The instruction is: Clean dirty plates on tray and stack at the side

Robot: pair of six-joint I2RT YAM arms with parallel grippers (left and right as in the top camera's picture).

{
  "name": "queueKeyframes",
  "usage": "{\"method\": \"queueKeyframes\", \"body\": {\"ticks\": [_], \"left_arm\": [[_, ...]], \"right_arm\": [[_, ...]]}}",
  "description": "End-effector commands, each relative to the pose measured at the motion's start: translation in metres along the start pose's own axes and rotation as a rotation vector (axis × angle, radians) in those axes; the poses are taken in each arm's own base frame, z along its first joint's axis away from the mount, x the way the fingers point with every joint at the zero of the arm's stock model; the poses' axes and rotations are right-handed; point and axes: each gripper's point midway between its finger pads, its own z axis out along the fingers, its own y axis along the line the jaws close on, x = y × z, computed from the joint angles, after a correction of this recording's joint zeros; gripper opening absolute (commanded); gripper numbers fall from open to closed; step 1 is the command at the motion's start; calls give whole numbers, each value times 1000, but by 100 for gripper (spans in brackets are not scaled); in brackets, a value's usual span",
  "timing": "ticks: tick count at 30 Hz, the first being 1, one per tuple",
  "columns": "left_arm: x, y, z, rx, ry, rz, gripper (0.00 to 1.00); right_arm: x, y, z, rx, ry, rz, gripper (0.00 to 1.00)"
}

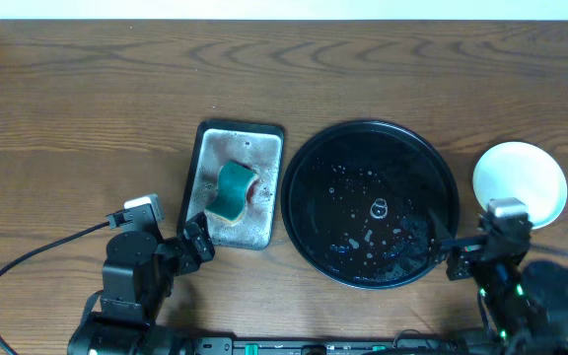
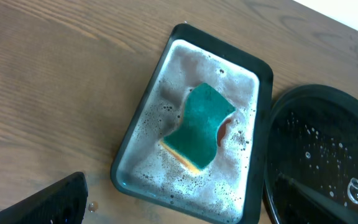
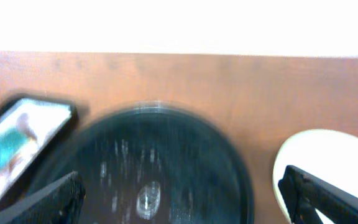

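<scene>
The round black tray (image 1: 371,202) sits mid-table, wet with droplets and suds, and no plate lies on it. The plates show as one pale round disc (image 1: 519,182) on the table right of the tray; what lies under it is hidden. My right gripper (image 1: 459,251) hovers open at the tray's near right rim. In the blurred right wrist view the gripper (image 3: 182,205) frames the tray (image 3: 148,162), with the plate (image 3: 328,155) behind its right finger. My left gripper (image 1: 200,240) is open and empty at the near left corner of the grey metal tray.
The rectangular grey metal tray (image 2: 194,124) holds soapy foam and a green sponge (image 2: 199,127) with a reddish smear beside it. It lies just left of the black tray (image 2: 328,162). A black cable (image 1: 37,256) runs over the table at the near left.
</scene>
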Motion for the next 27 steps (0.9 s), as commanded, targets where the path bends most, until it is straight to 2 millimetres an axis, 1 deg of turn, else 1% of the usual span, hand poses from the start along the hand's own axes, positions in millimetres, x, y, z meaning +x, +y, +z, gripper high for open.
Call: {"method": "queueKeyframes", "body": {"ticks": [1,4,7,12,16,18,22,23,25,27], "left_arm": [[2,1,2,-2,2,10,95],[2,1,2,-2,2,10,95],[2,1,2,-2,2,10,95],[2,1,2,-2,2,10,95],[2,1,2,-3,2,10,95],[2,1,2,-2,2,10,95],[2,1,2,-2,2,10,95],[2,1,2,-2,2,10,95],[2,1,2,-2,2,10,95],[2,1,2,-2,2,10,95]], "right_arm": [[-14,-3,-10,17,-143,-8,99],[-24,-3,-12,12,-269,-19,99],[-27,-2,-8,3,-377,-29,99],[-20,-5,7,1,-506,-42,99],[-11,-8,17,7,-552,-48,99],[-2,-10,23,23,-548,-81,99],[23,-14,36,50,-434,-146,99],[40,-16,43,52,-360,-160,99],[62,-17,50,49,-263,-150,99],[59,-17,50,46,-276,-144,99]]}}
